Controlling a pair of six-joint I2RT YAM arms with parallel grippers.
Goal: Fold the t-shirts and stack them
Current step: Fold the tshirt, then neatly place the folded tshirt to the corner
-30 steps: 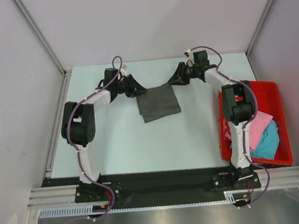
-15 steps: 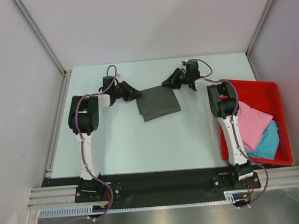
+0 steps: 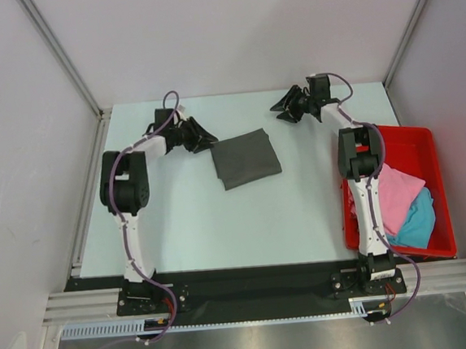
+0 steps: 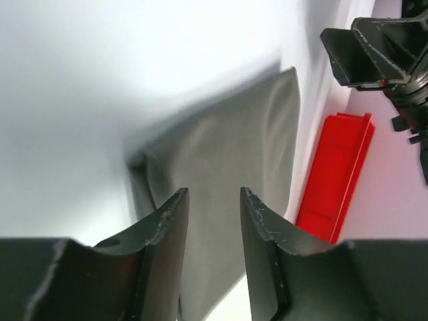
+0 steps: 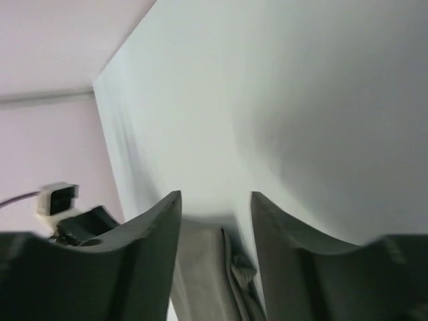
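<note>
From overhead I see the left arm [image 3: 125, 188] bent at the elbow over the left side of the tabletop [image 3: 180, 220]. Its forearm reaches toward the far edge and turns right, so the left jaws sit just beside the far left corner of the folded grey shirt [image 3: 246, 159]. That shirt lies flat in the middle of the tabletop, nearer the far edge. The right arm [image 3: 355, 151] stands at the right side with its wrist by the far edge, the right jaws pointing left and well apart from the shirt. A pink shirt [image 3: 402, 191] and a turquoise shirt [image 3: 419, 222] lie bundled in the red tray [image 3: 432, 137] at the right edge.

My left wrist camera shows what overhead cannot: its fingers [image 4: 167, 234] are spread with nothing between them, and the grey shirt lies beyond. On the right wrist camera the fingers [image 5: 157, 234] are also parted and empty over bare tabletop, with a bit of grey shirt low in the gap.
</note>
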